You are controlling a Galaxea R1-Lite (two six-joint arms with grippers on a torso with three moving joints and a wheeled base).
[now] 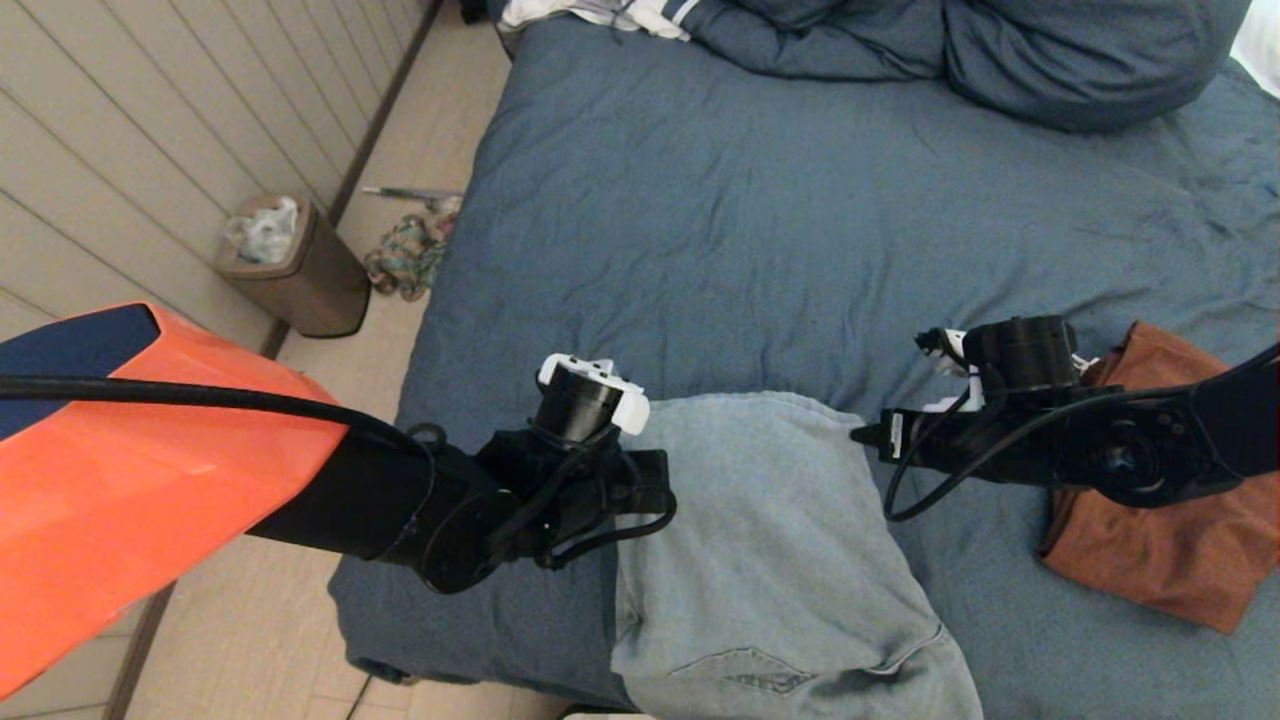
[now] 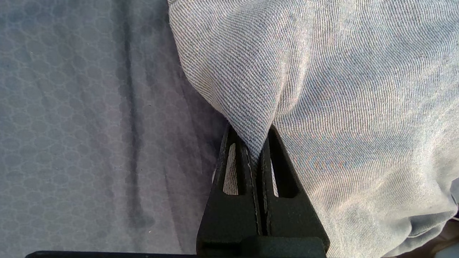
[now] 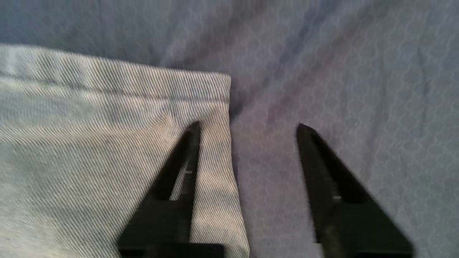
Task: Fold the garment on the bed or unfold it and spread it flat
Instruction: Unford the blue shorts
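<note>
A light blue denim garment (image 1: pixel 760 520) lies folded on the slate-blue bed (image 1: pixel 750 250), near its front edge, with a pocket showing at the front. My left gripper (image 1: pixel 652 487) is at the garment's left edge. In the left wrist view it (image 2: pixel 252 133) is shut on a pinched fold of the denim (image 2: pixel 340 89). My right gripper (image 1: pixel 872 437) hovers at the garment's far right corner. In the right wrist view it (image 3: pixel 247 125) is open, one finger over the hemmed corner (image 3: pixel 89 125), the other over bare bedding (image 3: pixel 340 71). It holds nothing.
A rust-brown cloth (image 1: pixel 1170 500) lies on the bed under my right arm. Blue pillows (image 1: pixel 1000 50) and a white garment (image 1: pixel 600 15) sit at the head. On the floor to the left stand a bin (image 1: pixel 290 265) and a cloth heap (image 1: pixel 405 255).
</note>
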